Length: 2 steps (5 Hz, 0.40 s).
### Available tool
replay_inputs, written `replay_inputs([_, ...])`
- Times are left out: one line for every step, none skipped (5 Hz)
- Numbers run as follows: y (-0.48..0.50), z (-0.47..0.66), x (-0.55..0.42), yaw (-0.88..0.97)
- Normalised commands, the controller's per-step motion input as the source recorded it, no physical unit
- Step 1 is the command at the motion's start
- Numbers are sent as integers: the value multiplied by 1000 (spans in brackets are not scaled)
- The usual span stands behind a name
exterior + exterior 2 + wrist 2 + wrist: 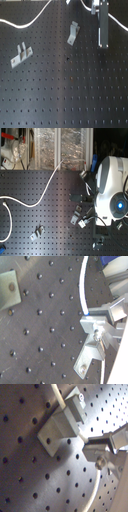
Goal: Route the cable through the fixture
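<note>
A: Why is the end effector (89, 320) clenched on the cable (83, 286)?
B: To steer it toward the bracket (62, 419) just beyond.
A: And farther off?
B: Slack trails across the bench (75, 95), toward ten o'clock in the first exterior view.

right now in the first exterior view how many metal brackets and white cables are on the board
metal brackets: 2 (one, the other)
white cable: 1
total: 3
</note>
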Motion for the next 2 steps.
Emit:
replay_inputs([-264,10,-128,117])
replay_inputs([-206,11,-275,177])
